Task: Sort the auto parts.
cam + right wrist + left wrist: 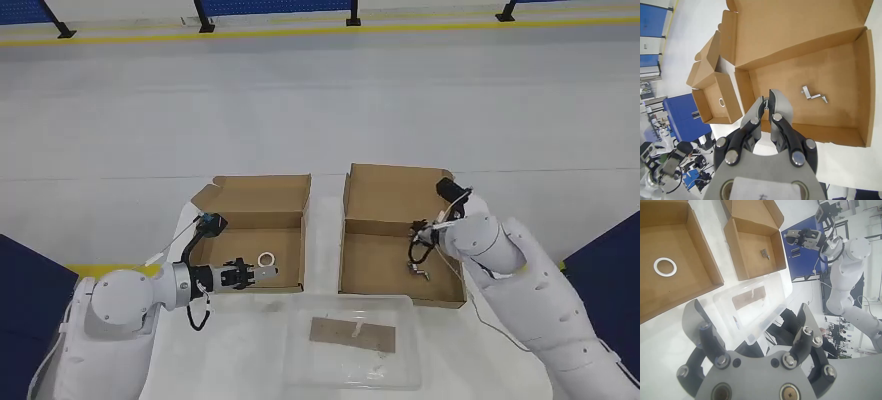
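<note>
Right claw (766, 96) around small metal part (766, 106)

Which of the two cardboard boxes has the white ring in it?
The cardboard box nearest the left gripper: a white ring lies on its floor, while the other box holds a metal bracket instead.

No readable text anywhere. The clear bin (297, 345) at 6 o'clock on the desk (240, 340) has a small sticker (735, 319) on its wall, print too tiny to read. A white surface behind the left end effector (748, 303) carries a faint marking (811, 370) (half hidden, illegible). The right end effector (766, 96) body has a white label (762, 196), cropped, one partial stroke showing.
</note>
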{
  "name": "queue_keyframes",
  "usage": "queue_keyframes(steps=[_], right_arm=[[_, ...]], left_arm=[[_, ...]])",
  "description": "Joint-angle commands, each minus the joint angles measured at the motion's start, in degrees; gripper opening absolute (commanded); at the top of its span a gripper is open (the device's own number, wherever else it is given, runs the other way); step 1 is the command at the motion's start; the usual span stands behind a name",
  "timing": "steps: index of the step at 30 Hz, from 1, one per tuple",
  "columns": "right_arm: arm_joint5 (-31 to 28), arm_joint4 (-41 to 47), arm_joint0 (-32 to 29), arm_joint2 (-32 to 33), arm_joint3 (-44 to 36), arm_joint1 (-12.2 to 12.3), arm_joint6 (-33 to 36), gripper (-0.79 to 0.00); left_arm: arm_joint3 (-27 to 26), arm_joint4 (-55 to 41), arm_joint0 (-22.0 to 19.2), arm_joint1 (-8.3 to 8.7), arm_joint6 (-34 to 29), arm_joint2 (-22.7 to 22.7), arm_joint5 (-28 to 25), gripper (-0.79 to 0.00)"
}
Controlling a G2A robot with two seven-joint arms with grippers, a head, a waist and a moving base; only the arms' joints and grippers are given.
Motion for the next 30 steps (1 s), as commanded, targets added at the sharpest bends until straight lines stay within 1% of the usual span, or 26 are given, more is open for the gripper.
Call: queue_keyframes(steps=[1,16,18,20,23,30], right_arm=[[0.0,0.2,1.6,-1.7,1.9,-0.5,-0.3,-0.785],[0.0,0.2,1.6,-1.7,1.9,-0.5,-0.3,-0.785],[-0.4,-1.1,1.2,-2.4,2.5,-0.6,-2.1,-0.785],[1.2,-2.5,2.4,-4.0,3.8,-1.0,-2.1,-0.785],[3.8,-5.1,5.8,-8.1,7.2,-2.0,-0.8,-0.785],[8.0,-8.9,14.0,-18.8,17.3,-6.0,1.4,-0.785]], left_arm=[[0.0,0.0,0.0,0.0,0.0,0.0,0.0,0.0],[0.0,0.0,0.0,0.0,0.0,0.0,0.0,0.0],[0.0,0.0,0.0,0.0,0.0,0.0,0.0,0.0],[0.0,0.0,0.0,0.0,0.0,0.0,0.0,0.0],[0.0,0.0,0.0,0.0,0.0,0.0,0.0,0.0],[0.0,0.0,0.0,0.0,0.0,0.0,0.0,0.0]])
